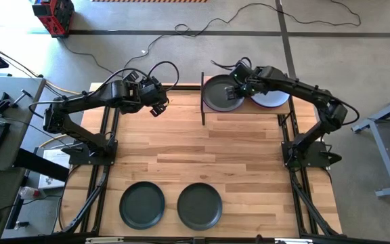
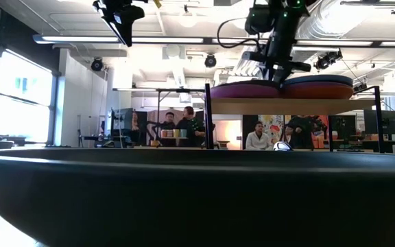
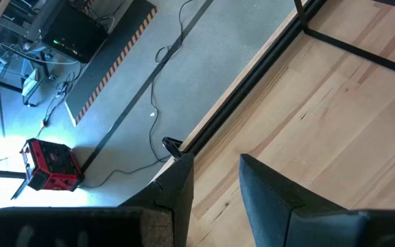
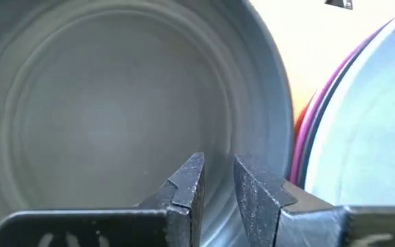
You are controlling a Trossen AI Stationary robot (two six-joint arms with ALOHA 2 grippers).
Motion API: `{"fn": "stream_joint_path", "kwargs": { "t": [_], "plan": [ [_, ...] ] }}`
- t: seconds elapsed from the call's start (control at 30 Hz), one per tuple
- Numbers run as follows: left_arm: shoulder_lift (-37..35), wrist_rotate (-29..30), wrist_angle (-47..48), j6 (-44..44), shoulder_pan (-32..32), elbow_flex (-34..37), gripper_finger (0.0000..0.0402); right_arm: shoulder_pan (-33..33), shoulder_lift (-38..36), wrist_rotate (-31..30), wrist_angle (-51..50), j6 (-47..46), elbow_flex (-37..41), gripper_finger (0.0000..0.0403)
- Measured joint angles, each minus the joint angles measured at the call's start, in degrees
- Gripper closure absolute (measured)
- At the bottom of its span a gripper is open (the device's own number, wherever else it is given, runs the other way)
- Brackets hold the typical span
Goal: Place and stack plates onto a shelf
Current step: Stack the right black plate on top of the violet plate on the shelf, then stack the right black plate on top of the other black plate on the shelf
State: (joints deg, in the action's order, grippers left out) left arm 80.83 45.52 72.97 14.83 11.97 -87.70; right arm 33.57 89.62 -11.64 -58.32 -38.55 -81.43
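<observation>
At the far edge of the counter [image 1: 242, 146], the right end effector [image 1: 236, 90] sits over the shelf [image 1: 203, 102], just above the dark grey plate [image 1: 219, 95] that tops the left-hand stack. In the right wrist view its fingers [image 4: 187, 185] stand a narrow gap apart with nothing between them, the grey plate's [image 4: 108, 116] inner face right below, so it appears to have just let this plate go rather than to be holding it. The step in hand looks like the end of a placement: the plate lies flat on its stack, beside the pale blue-grey plate [image 1: 273, 98] that tops the right-hand stack. From table height the stacks show a purple edge [image 2: 242, 89] on one side and an orange-red edge [image 2: 321, 89] on the other, but how many plates lie in each cannot be counted. Two dark grey plates [image 1: 141, 205] [image 1: 200, 206] lie side by side and apart at the near edge of the counter, not yet shelved. The left end effector [image 1: 158, 107] hovers above bare wood near the shelf's left rod, its fingers [image 3: 177, 192] slightly parted and empty. The next move probably calls for the right arm to lift clear without dragging the stack, then for one arm to reach a near plate and grip it by the rim, since these shallow plates offer little else to pinch.
</observation>
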Motion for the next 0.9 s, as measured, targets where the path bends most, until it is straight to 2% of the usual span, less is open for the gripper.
{"fn": "stream_joint_path", "kwargs": {
  "t": [0.33, 0.47, 0.67, 0.9],
  "plan": [
    [0.00, -0.01, -0.26, -0.01, 0.00, 0.00, 0.0296, 2.63, 0.00, -1.29, -0.69, 0.01, 0.00, 0.0330],
    [-0.01, 0.00, -0.55, 0.00, 0.00, 0.00, 0.0296, 2.81, -0.04, 0.85, -0.65, 0.65, -0.13, 0.0330],
    [-0.01, 0.00, -0.55, 0.00, 0.00, 0.00, 0.0296, 0.67, -0.09, 0.49, -0.99, 2.16, -3.76, 0.0330],
    [0.01, 0.00, -0.60, 0.00, 0.00, 0.00, 0.0296, -4.96, -0.13, 7.18, -7.05, 0.02, -10.03, 0.0330]
  ]
}}
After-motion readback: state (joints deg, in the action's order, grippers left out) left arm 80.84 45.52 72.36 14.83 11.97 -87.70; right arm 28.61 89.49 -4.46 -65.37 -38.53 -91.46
